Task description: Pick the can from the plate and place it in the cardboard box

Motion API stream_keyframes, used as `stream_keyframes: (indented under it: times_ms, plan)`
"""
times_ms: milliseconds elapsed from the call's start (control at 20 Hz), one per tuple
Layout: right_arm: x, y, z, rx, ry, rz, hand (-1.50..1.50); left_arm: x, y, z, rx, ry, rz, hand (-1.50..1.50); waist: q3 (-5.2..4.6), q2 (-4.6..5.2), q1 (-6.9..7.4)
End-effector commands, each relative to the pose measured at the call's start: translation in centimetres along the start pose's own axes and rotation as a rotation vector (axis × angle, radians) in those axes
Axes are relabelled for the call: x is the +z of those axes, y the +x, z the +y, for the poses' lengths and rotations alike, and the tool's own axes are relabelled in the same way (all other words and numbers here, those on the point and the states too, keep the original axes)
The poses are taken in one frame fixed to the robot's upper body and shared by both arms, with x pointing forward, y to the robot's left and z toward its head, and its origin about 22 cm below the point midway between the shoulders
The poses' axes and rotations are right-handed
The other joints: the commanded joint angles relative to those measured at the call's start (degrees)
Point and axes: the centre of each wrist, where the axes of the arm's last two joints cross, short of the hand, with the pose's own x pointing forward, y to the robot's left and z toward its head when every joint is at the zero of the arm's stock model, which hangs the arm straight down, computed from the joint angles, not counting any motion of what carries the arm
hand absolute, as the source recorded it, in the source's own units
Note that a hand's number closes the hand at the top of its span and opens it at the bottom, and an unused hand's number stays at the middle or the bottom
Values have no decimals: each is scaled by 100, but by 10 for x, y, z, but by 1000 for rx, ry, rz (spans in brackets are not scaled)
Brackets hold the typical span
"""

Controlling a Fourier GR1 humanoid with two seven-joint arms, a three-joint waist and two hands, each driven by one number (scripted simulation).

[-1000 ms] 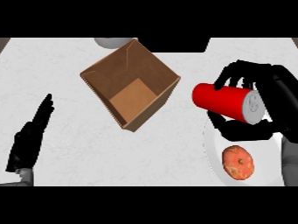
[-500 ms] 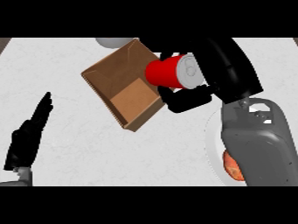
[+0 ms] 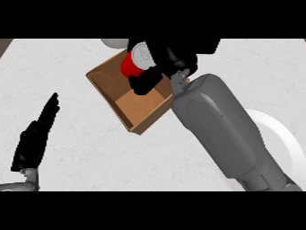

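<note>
Right hand (image 3: pixel 165 60) at 12 o'clock, over the far end of the box (image 3: pixel 135 101), fingers curled round the can (image 3: pixel 133 63). Can is red, tilted, its grey end facing up toward 12; it sits above the box opening, partly hidden by the hand, can't tell if it touches the box. Right forearm (image 3: pixel 225 134) runs from 5 o'clock up to the hand, crossing the box's right edge. Box is open-topped, brown, turned diagonal, just left of centre. Plate (image 3: pixel 284 143) at 4 o'clock, white, mostly hidden behind the forearm. Left hand (image 3: pixel 36 139) at 8 o'clock, resting, fingers straight and pointing up toward 12, holding nothing, well apart from the box. Counter (image 3: pixel 69 67) is white. Small grey round thing (image 3: pixel 114 42) at 12, just past the box.
</note>
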Motion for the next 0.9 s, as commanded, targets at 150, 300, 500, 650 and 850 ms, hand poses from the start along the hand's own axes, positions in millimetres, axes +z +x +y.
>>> stream_keyframes:
  times_ms: [150,300,500,650,850]
  plan:
    - [-31,-19,41,41,74,90,150,-11,5,0,5,3,2,0,1,12,10]
    - [-33,-17,54,-37,72,181,-150,4,-6,6,-15,-20,-14,0,0,12,115]
    - [-41,-48,71,-71,42,145,-150,6,-2,-16,-7,-33,-31,0,2,39,148]
    - [-43,-36,70,-141,5,136,-150,-10,-1,-9,4,-25,-16,0,0,54,184]
    - [-43,-33,58,-337,-197,142,-150,-11,9,-14,5,-20,-36,0,5,64,235]
